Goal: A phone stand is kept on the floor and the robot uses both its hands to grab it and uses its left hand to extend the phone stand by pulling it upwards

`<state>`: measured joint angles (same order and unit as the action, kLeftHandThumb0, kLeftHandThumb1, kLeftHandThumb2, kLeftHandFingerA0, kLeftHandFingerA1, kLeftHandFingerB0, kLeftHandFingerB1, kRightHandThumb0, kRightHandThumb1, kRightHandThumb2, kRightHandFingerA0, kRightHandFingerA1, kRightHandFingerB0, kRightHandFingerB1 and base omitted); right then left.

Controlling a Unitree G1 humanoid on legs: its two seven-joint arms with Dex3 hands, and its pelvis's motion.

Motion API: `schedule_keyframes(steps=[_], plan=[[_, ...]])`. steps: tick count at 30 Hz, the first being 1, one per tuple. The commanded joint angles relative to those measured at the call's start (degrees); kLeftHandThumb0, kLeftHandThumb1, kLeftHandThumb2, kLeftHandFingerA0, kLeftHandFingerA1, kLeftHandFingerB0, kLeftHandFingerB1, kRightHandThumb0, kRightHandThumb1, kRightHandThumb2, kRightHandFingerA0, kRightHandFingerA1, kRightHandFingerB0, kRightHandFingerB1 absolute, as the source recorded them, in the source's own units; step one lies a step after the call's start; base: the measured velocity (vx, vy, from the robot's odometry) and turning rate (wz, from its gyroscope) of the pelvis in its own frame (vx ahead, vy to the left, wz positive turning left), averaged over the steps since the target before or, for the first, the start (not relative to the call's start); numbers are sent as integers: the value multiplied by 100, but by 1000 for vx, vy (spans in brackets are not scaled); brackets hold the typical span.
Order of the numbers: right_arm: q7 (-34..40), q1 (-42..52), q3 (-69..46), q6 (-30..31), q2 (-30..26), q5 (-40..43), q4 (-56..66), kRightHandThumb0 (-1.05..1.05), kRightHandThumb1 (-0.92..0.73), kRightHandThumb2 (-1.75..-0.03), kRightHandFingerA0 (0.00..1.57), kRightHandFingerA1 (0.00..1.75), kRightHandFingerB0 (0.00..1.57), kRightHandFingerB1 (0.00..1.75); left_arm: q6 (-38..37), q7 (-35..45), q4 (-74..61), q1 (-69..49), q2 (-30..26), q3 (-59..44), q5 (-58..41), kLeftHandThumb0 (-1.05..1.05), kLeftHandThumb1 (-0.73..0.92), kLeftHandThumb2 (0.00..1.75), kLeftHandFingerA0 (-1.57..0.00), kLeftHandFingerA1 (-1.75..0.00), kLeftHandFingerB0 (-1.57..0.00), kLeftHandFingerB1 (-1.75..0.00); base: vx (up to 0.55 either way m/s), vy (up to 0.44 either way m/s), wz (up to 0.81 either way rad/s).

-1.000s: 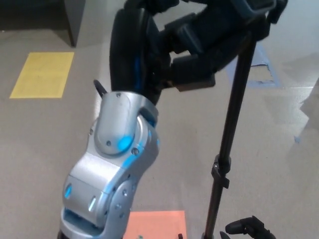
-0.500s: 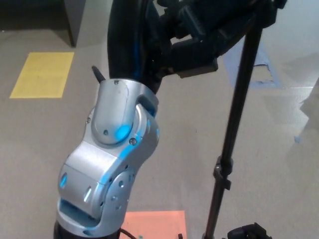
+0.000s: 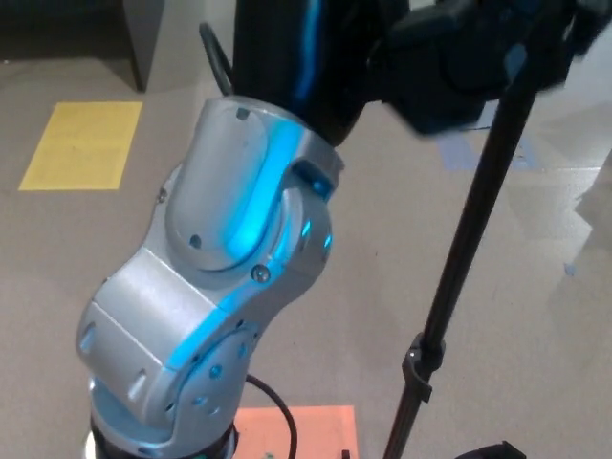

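The phone stand point(image 3: 473, 239) is a thin black pole that slants from the bottom centre up to the top right, with a collar clamp point(image 3: 419, 365) low on it. My left hand point(image 3: 449, 57), black and blurred, is shut around the pole's upper end at the top of the head view. The silver left forearm point(image 3: 215, 287) fills the middle left. Of my right hand point(image 3: 494, 449) only a black sliver shows at the bottom edge, beside the pole's lower part; its hold is hidden.
The floor is grey-brown. A yellow rectangle point(image 3: 81, 143) lies on it at the left. An orange sheet point(image 3: 306, 430) lies at the bottom centre, by the stand's foot. Blue tape marks point(image 3: 521, 153) sit behind the pole at the right.
My left arm has risen and come closer, taking the pole's top up and to the right. The pole leans more. The collar clamp and my right hand sit lower in the picture.
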<state>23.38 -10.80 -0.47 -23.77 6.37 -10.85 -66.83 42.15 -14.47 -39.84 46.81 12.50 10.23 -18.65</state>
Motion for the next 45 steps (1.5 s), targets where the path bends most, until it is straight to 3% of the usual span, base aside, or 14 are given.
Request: schedule_keyframes(steps=[1, 3, 5, 11, 12, 14, 15, 21, 22, 24, 26, 41, 43, 45], plan=[[-204, 63, 202, -124, -145, -93, 230, -62, -51, -84, 54, 58, 36, 50, 514, 177, -227, -507, -68, -17, -233, -97, 54, 96, 0, 0, 0, -3, 0, 0, 0], [-485, 101, 190, -174, -137, 63, 442, -58, -61, -58, 50, 43, 31, 36, 547, 156, -290, -719, -64, 35, -203, -95, 52, 96, 0, 0, 0, -4, 0, 0, 0], [-645, 211, 285, -212, -159, 45, 795, -70, -51, -81, 31, 50, 14, 41, 475, 186, -357, -1101, -10, 98, -253, -96, 53, 95, 0, 0, 0, -2, 0, 0, 0], [-1250, 656, 581, 56, -308, 63, 2179, -71, -62, -59, 22, 36, 5, 23, 226, 395, -523, -2024, -126, 245, -289, -93, 51, 93, 0, 0, 0, 0, 0, 0, 0], [-1474, 863, 617, 76, -456, 131, 2824, -78, -51, -88, 11, 45, 0, 16, -281, 482, -609, -2666, -453, 472, 71, -95, 53, 95, 0, -2, 0, 0, 0, 0, 0], [-1584, 1074, 651, 90, -586, 135, 3383, -81, -58, -66, 12, 38, 0, 15, -772, 476, -675, -3132, -1046, 770, 769, -92, 53, 100, 0, -10, 0, -6, 0, 0, 0], [-1635, 1202, 655, 41, -670, 138, 3665, -81, -55, -94, 8, 46, 0, 18, -985, 438, -699, -3366, -1329, 892, 1099, -92, 53, 101, 0, -8, 0, -9, 0, 0, 0], [-2302, 2443, 392, -429, -1504, 628, 5586, -86, -64, -101, 10, 36, 0, 11, -3007, 587, -213, -5955, -2288, 513, 1755, -89, 61, 106, 0, -12, -1, -18, 0, 0, 0], [-2314, 2588, 327, -471, -1604, 636, 5765, -89, -66, -103, 5, 36, 0, 9, -3284, 650, -44, -6246, -2344, 385, 1742, -97, 83, 69, 0, -15, 0, -23, 0, 0, 0], [-2396, 2818, 221, -675, -1776, 755, 5933, -85, -82, -64, 8, 31, 0, 7, -3866, 744, 376, -6741, -2391, 135, 1698, -92, 67, 110, 0, -9, -3, -17, 0, 0, 0], [-2720, 3288, -67, -825, -2101, 1275, 6269, -91, -67, -104, 11, 26, 0, 7, -4597, 698, 1035, -7596, -2294, -154, 1613, -94, 70, 107, -4, -11, -6, -20, 0, 0, 0], [-2575, 5211, -48, -2230, -2216, 1229, 6173, -85, -83, -119, 0, 28, 0, 13, -7104, 1404, 3080, -9280, -2369, -969, 1248, -87, 75, 108, -6, -14, -7, -26, 0, 0, 0], [-2517, 5383, -20, -2456, -2198, 1163, 5999, -83, -92, -83, 0, 29, 0, 9, -7441, 1601, 3338, -9507, -2275, -1045, 1093, -88, 76, 107, -4, -12, -11, -25, 0, 0, 0], [-2403, 5462, 24, -2777, -2151, 1026, 5693, -82, -78, -114, 1, 33, 0, 18, -7752, 1570, 3696, -9712, -2211, -1172, 1078, -83, 71, 105, -4, -24, -12, -31, 0, 0, 0]])
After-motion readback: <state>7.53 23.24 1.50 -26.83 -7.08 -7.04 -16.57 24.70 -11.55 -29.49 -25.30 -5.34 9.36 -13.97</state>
